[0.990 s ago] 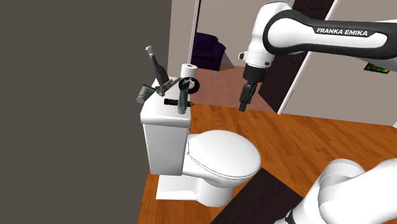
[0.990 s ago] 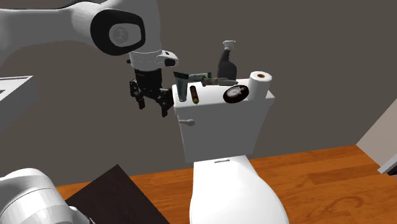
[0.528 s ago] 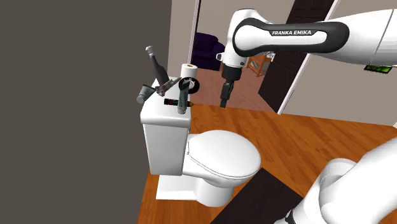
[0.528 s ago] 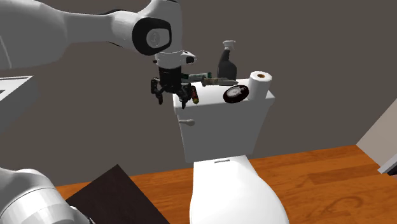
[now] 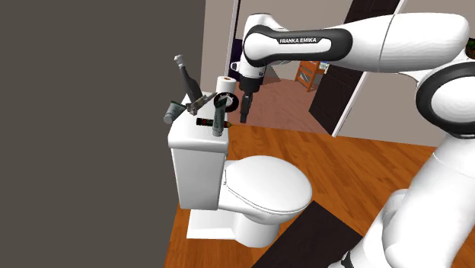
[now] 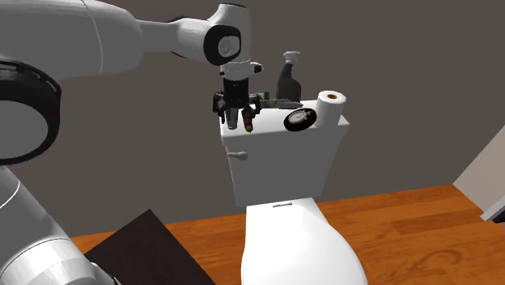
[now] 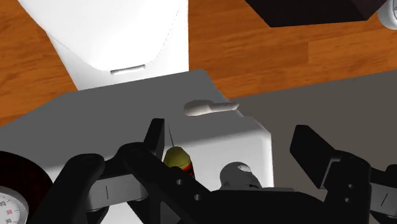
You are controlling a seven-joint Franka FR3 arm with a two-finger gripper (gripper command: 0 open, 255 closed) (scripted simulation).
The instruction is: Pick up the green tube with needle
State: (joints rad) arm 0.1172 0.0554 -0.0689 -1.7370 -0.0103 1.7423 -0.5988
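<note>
Black fingers are seen spread wide apart in the wrist view, and nothing is clasped between them. The gripper (image 7: 229, 130) is seen above the lid of the white toilet tank (image 7: 127, 121). The green tube with needle (image 7: 176, 157) is found lying on that lid, just beside one finger and well apart from the other. Its yellow-green end, a red band and a thin needle are shown, while the rest is hidden behind the hand. A grey round cap (image 7: 236, 173) is seen near the tube, between the fingers. A flush handle (image 7: 210, 108) is seen on the tank's front face.

In the shoulder view the gripper is pointed downward at the right of the tank, and the tube is seen on the near part of the lid, to the gripper's left. A round dial (image 5: 225, 101) is seen between the tube and a toilet roll (image 5: 226, 82), which is set at the far right of the lid. A dark spray bottle (image 5: 183, 74) is seen at the far left. The toilet seat lid (image 5: 266, 186) is shown closed, with a wooden floor (image 5: 365, 164) around the toilet.

In the second exterior view the gripper is placed over the left end of the tank, and the tube is seen just to its right. A dark mat (image 6: 142, 251) is seen on the floor at the lower left.
</note>
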